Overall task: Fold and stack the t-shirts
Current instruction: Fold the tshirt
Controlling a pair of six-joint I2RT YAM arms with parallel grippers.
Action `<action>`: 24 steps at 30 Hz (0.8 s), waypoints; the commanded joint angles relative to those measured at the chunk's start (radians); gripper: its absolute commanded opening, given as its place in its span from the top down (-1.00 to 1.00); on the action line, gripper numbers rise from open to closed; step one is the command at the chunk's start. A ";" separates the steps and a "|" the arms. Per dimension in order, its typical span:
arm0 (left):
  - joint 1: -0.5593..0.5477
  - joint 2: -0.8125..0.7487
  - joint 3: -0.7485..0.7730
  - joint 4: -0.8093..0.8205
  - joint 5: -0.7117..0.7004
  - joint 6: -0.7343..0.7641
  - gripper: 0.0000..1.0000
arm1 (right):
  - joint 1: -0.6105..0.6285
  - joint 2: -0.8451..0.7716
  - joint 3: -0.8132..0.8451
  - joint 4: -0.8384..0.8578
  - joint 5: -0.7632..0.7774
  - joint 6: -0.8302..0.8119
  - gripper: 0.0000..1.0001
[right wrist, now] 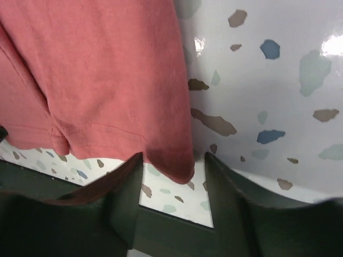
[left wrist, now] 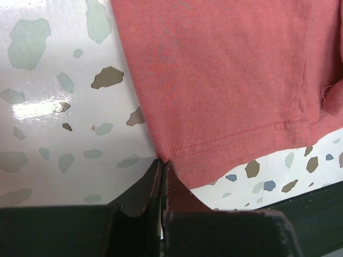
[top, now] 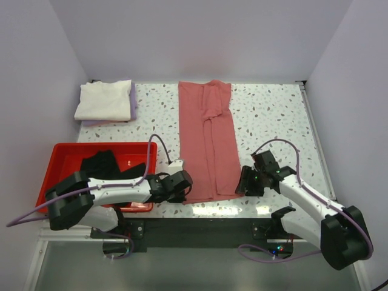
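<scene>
A dusty salmon t-shirt (top: 206, 139) lies folded into a long strip down the middle of the table. My left gripper (top: 184, 187) sits at its near left corner. In the left wrist view the left gripper (left wrist: 162, 161) is shut, with the hem corner of the salmon t-shirt (left wrist: 225, 80) pinched at its tips. My right gripper (top: 242, 182) is at the near right corner. The right wrist view shows the right gripper (right wrist: 172, 158) open, and the corner of the salmon t-shirt (right wrist: 107, 80) hangs between its fingers (right wrist: 126, 187), touching neither.
A folded cream-white t-shirt (top: 103, 100) rests on a pale lavender one (top: 132, 102) at the back left. A red plastic tray (top: 60, 156) at the near left holds a crumpled black t-shirt (top: 106, 163). The table's front edge (top: 212, 213) runs just on the near side of both grippers.
</scene>
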 commanded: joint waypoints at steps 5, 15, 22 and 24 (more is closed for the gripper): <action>0.000 0.006 -0.042 -0.106 -0.014 -0.016 1.00 | 0.001 0.050 -0.019 0.048 -0.021 0.014 0.70; -0.016 -0.080 -0.112 -0.129 0.099 0.003 1.00 | 0.014 -0.187 -0.124 -0.173 -0.131 0.060 1.00; -0.023 -0.192 -0.147 -0.101 0.167 -0.006 1.00 | 0.014 -0.376 -0.126 -0.299 -0.168 0.071 1.00; -0.025 -0.201 -0.147 -0.083 0.174 -0.008 1.00 | 0.015 -0.384 -0.115 -0.298 -0.171 0.066 1.00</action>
